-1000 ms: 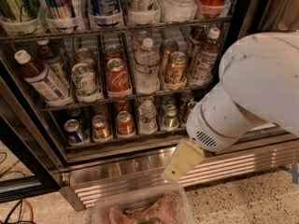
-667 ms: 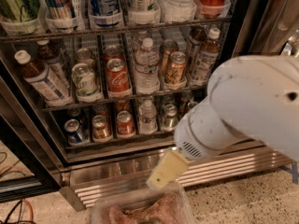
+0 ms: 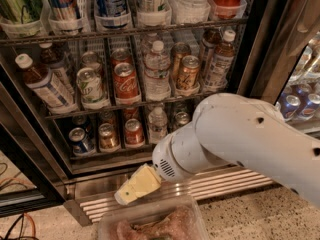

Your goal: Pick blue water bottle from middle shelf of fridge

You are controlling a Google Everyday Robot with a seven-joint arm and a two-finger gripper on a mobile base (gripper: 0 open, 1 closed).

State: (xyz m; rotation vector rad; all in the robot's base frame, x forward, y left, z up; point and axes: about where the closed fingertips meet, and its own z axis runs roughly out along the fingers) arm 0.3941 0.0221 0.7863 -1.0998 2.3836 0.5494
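My gripper (image 3: pixel 135 186) hangs low before the grille (image 3: pixel 225 181) of the fridge (image 3: pixel 252 44), its shape unclear. My arm (image 3: pixel 240 134) hides the right end of the lower shelf (image 3: pixel 90 155); top-row cans (image 3: pixel 112 1) run off the upper edge.

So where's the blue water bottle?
The blue water bottle stands in the centre of the middle shelf, between the red can and orange can; the gripper hangs low by the base grille.

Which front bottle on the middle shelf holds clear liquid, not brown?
The ribbed bottle in the centre lane, between the red can and orange can; the left bottle and the right bottle hold brown liquid. The tool hangs low by the base grille.
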